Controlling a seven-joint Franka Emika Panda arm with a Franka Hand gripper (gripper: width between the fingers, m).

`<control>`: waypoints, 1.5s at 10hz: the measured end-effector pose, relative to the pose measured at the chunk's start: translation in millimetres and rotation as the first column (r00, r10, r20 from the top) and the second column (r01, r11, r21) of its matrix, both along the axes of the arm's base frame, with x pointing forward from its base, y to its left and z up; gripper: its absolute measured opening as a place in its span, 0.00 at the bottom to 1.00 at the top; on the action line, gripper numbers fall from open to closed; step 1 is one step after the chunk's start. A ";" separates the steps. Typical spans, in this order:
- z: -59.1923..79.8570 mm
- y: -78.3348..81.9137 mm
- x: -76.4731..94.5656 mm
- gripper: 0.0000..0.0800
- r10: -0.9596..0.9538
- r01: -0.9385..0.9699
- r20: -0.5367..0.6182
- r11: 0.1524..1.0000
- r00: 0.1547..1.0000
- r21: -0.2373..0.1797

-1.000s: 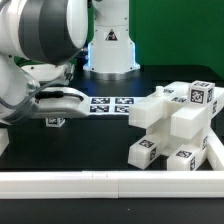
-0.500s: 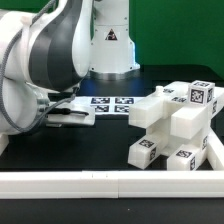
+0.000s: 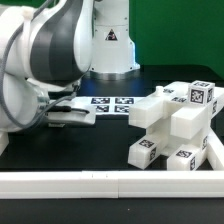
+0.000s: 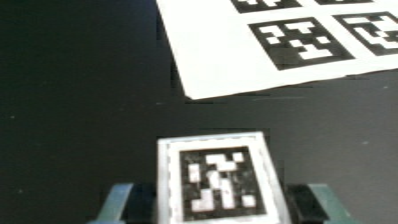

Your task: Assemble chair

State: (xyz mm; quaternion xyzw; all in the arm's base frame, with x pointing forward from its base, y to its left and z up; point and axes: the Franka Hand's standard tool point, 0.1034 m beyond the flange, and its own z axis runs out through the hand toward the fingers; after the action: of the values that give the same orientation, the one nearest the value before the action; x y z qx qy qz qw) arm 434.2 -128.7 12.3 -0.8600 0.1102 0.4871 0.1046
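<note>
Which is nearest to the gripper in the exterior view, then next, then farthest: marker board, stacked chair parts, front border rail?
1. Marker board: flat on the table just to the exterior view's right of the gripper.
2. Stacked chair parts: farther toward the exterior view's right, past the board.
3. Front border rail: along the near edge of the table; its run below the gripper is close to the stack's distance, so 2 and 3 are hard to split.

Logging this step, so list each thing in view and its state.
claw: low over the table, fingers either side of a tagged piece, closure unclear
tagged piece: flat on the dark table, between the fingers
marker board: flat on the table, apart from the tagged piece
chair parts: heaped at the exterior view's right, unassembled
border rail: lying along the table edge
</note>
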 end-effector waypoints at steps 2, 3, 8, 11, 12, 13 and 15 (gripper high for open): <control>46.7 21.4 34.0 0.35 0.021 -0.018 0.104 1.000 0.994 -0.021; 70.6 27.6 52.2 0.35 0.030 -0.024 0.205 0.999 0.978 -0.035; 84.5 22.3 73.5 0.36 0.074 0.001 0.544 0.991 0.836 -0.135; 125.4 66.8 100.5 0.36 0.075 0.076 0.722 0.982 0.687 -0.174; 146.6 89.7 107.6 0.36 0.087 0.092 0.786 0.979 0.612 -0.180; 152.9 103.2 104.8 0.36 0.087 0.123 0.823 0.975 0.561 -0.187; 151.7 105.1 101.2 0.36 0.119 0.164 0.897 0.965 0.425 -0.205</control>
State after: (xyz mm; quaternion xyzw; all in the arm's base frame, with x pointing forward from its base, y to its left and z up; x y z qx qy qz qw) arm 535.3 -23.5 164.0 -0.9904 0.1119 -0.0709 0.0395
